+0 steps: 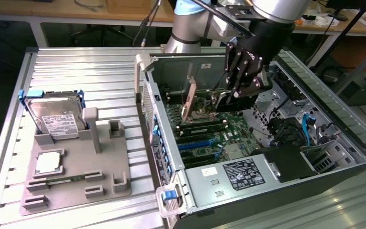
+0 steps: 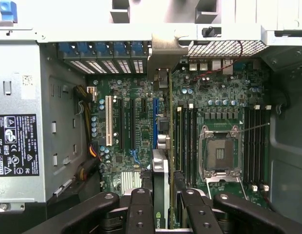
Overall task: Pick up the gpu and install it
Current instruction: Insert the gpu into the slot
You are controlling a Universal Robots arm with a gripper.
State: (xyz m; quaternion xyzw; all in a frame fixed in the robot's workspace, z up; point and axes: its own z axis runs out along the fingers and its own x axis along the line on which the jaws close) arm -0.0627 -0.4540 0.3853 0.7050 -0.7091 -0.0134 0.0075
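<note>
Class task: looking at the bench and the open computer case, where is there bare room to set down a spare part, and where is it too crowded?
Free: the ribbed metal table behind the grey parts holder, up to the open case. Crowded: the holder, with the hard drive, and the motherboard, where the gripper holds the gpu over the slots.

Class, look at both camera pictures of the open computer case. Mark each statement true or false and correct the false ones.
1. The end effector grips the graphics card on edge inside the computer case. True.
2. The hard drive lies inside the case. False: it stands in the grey holder beside the case.
3. The processor socket is empty. True.
4. The power supply sits on the holder. False: it is mounted in the case.
</note>
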